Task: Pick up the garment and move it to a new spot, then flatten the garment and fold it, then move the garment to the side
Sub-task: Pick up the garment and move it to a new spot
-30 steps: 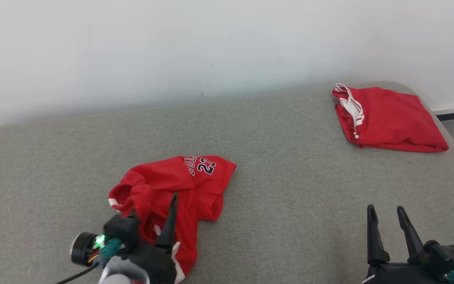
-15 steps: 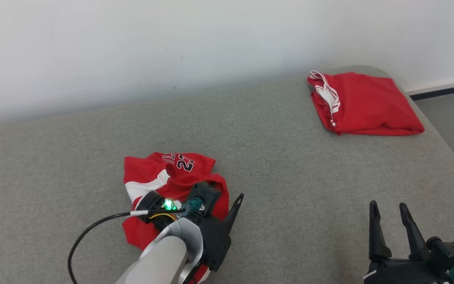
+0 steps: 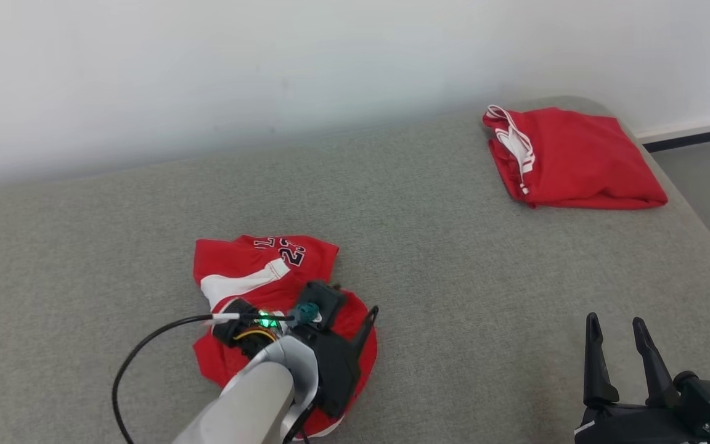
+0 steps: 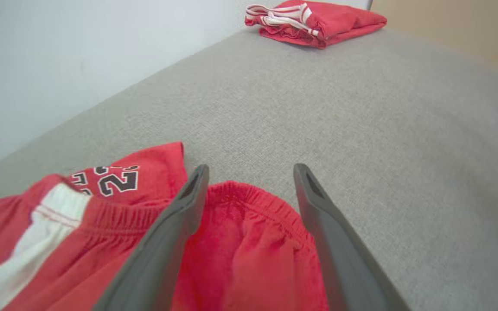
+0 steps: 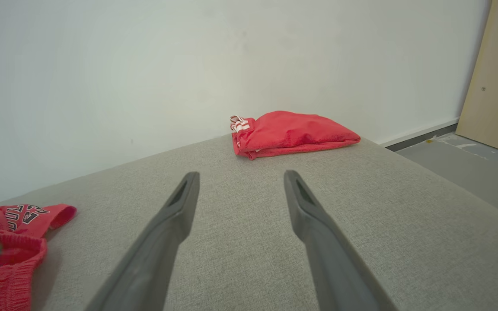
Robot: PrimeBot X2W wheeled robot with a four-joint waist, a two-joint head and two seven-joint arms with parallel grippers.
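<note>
White wall [image 3: 269, 61] behind; grey padded surface [image 3: 453, 246] carries everything. Folded red garment [image 3: 577, 157] sits at the far right corner, well apart from the work. Crumpled red shorts [image 3: 250, 271], "23" showing, lie left of centre under the left arm. Since a second ago the heap is tighter, a white stripe is exposed, and the left tool has swung to point right. Left tool [image 4: 251, 168] is spread wide over the waistband, clamping nothing. Right tool [image 3: 615, 320] is wide open and empty at low right, fingers up. Black cable [image 3: 145, 345] loops off the left wrist.

Number 23 on red garment [image 3: 227, 259], letters "LL" beside it (rest hidden)
</note>
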